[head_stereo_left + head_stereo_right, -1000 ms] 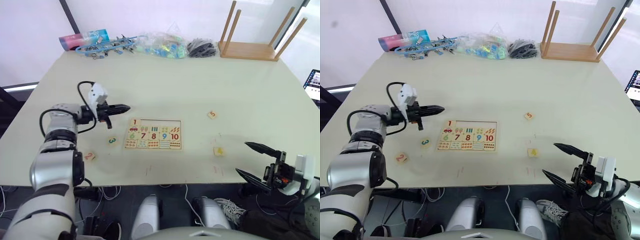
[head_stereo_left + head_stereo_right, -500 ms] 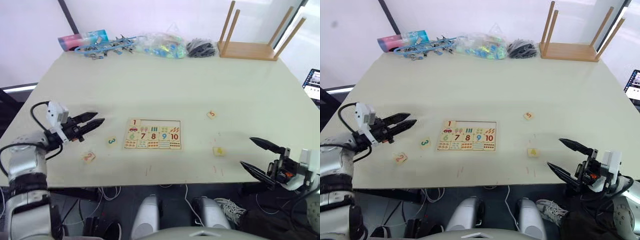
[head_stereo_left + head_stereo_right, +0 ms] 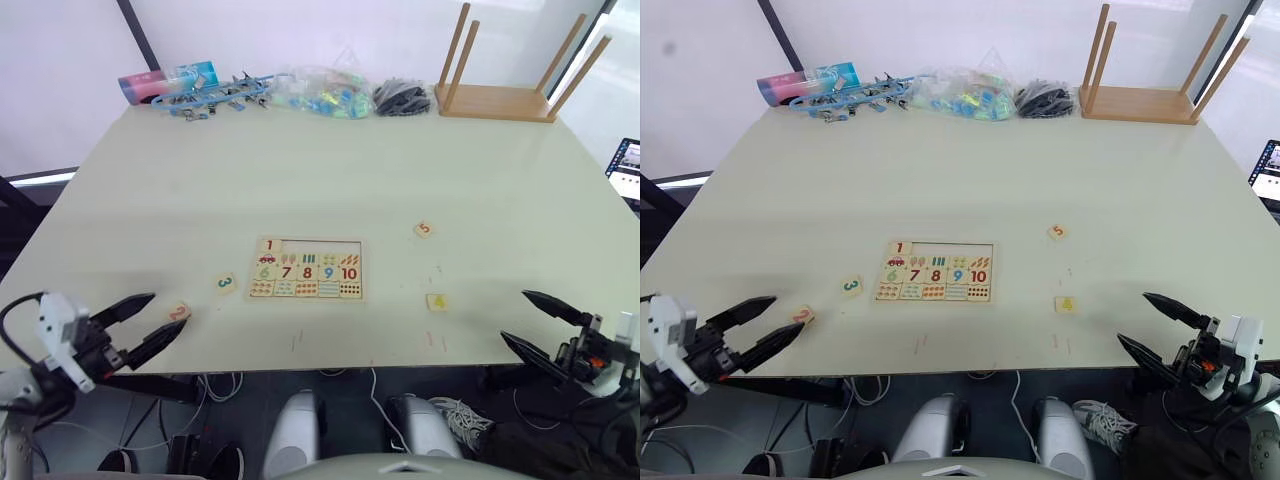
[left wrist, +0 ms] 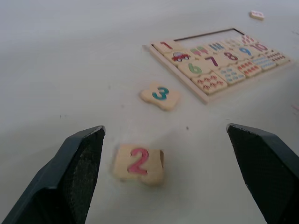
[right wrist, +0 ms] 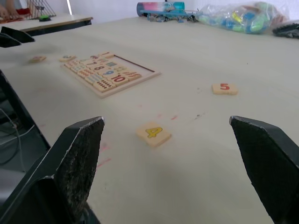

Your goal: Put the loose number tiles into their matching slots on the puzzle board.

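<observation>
The puzzle board (image 3: pixel 355 270) lies flat at the table's middle, with a red 1 tile (image 3: pixel 270 244) in its top-left slot and the rest of that slot row (image 3: pixel 318 245) empty. Loose tiles lie around it: green 3 (image 3: pixel 225 283) and pink 2 (image 3: pixel 178 313) to its left, orange 5 (image 3: pixel 424 229) and yellow 4 (image 3: pixel 437 301) to its right. My left gripper (image 3: pixel 169 309) is open at the front left edge, with the 2 tile (image 4: pixel 138 162) just ahead between its fingers, untouched. My right gripper (image 3: pixel 514 315) is open off the front right edge, facing the 4 tile (image 5: pixel 153 133).
An upturned wooden stool (image 3: pixel 495 98) stands at the back right. Along the back edge lie a clear bag of coloured pieces (image 3: pixel 325 90), a dark bundle (image 3: pixel 403 96), blue parts (image 3: pixel 210 95) and a pink-and-blue tube (image 3: pixel 165 78). A screen (image 3: pixel 628 168) shows at the right.
My left arm has drawn back from beside the board to the table's front left edge, and its gripper has gone from shut to open. The right gripper has drifted slightly back and right.
</observation>
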### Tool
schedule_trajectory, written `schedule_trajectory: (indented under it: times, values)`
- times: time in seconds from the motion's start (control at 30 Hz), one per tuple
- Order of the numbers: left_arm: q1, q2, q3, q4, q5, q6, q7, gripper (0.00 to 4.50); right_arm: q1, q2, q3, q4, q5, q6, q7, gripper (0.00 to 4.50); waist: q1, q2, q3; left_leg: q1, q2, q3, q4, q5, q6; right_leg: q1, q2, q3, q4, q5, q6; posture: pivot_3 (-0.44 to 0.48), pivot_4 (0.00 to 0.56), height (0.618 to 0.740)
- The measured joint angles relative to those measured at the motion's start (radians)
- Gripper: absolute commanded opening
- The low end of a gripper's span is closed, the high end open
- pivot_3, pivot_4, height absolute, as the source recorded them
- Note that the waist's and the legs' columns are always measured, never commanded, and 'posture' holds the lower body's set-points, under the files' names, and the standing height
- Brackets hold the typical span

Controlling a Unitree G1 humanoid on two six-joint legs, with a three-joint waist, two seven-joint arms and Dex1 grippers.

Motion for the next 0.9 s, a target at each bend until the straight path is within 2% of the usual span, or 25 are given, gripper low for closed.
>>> schedule_trajectory:
  times: [0.2, 0.9]
  values:
    - [0.068, -0.008, 0.027, 0.102, 0.017, -0.124, -0.043, 4.42, 0.051, -0.039, -0.05, 0.028, -0.009, 0.017, 0.002, 4.5, -0.001, 0.001, -0.001, 0.0, 0.001, 0.001, 0.0, -0.001, 0.001, -0.001, -0.001, -0.001, -0.001, 0.0, 0.0, 0.0, 0.15, 0.737]
    - [0.014, -0.002, -0.013, 0.207, 0.038, -0.227, -0.062, 4.42, 0.047, -0.03, -0.072, 0.112, -0.038, -0.11, 0.066, 4.5, -0.001, 0.002, -0.001, -0.001, 0.002, 0.002, -0.001, -0.001, 0.001, -0.001, -0.009, -0.009, -0.001, 0.0, 0.0, 0.0, 0.15, 0.737]
